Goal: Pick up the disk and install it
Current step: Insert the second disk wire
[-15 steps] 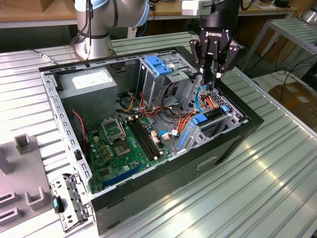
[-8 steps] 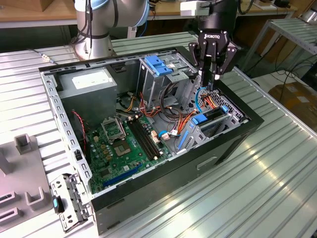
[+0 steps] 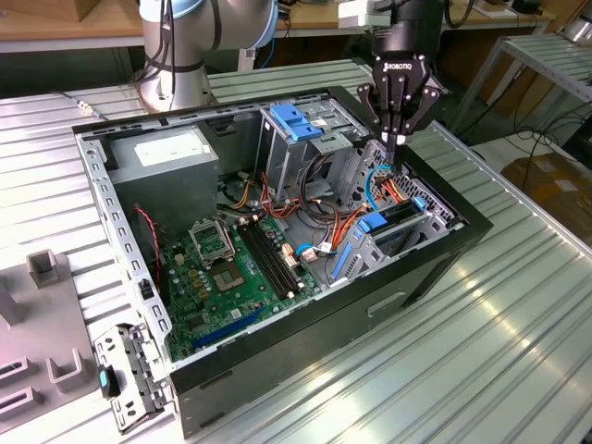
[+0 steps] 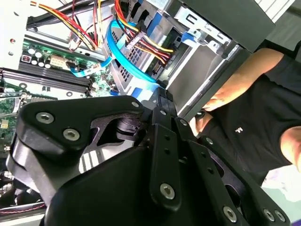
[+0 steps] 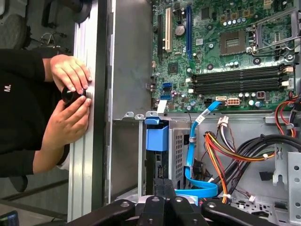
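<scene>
On the exterior view's left, a grey fixture (image 3: 42,305) is cut off by the frame edge, so I cannot make out what it is. Beside it a loose metal bracket (image 3: 125,379) with a blue latch leans at the corner of the open computer case (image 3: 435,268). Inside the case, going right, I see the power supply (image 3: 166,153), then the motherboard (image 3: 217,277), then the blue-topped drive cage (image 3: 294,125).

Right of that the gripper (image 3: 392,159) hangs point-down over the wiring at the case's front end. Its 2 fingers are drawn together at the tips and I see nothing between them. In both wrist views the closed fingertips show at the far end of its own black body.

The disk (image 3: 398,215) lies just below the gripper, apart from it. It sits in the lower front bay as a dark slab between blue rails. Its label is hidden from me, and the bay's metal covers much of its body.

A blue data cable (image 5: 190,155) loops next to that bay.

In the first wrist view a person's 2 hands (image 5: 70,73) close around a black knob (image 5: 71,95) at the edge of the table (image 3: 499,351).

The table is ribbed, shiny metal. Behind it stand the arm's base (image 3: 185,46) and a wooden bench (image 3: 65,18), and a cardboard box (image 3: 555,180) lies on the floor at the right.
</scene>
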You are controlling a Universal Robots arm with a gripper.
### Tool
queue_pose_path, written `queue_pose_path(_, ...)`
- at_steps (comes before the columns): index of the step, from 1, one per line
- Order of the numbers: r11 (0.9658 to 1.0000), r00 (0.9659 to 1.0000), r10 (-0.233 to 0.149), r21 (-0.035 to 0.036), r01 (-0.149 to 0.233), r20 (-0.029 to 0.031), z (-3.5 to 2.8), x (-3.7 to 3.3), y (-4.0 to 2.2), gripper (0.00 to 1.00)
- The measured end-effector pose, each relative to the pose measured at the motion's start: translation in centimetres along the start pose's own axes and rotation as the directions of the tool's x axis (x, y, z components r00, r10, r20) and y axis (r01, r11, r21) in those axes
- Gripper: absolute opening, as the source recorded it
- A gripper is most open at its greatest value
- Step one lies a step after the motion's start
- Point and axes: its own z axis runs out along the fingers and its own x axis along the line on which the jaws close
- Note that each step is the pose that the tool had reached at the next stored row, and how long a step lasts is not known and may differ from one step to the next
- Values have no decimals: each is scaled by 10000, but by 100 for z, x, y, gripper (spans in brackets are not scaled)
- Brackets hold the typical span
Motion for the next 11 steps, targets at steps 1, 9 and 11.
queue_pose_path(1, 10000, 10000, 1, 0, -1, -12, 1, -1, 0, 11)
queue_pose_path(9, 10000, 9997, 18, -2, -18, -242, 27, -15, -2, 18)
queue_pose_path(11, 10000, 9994, 26, -3, -26, -345, 32, -19, -3, 18)
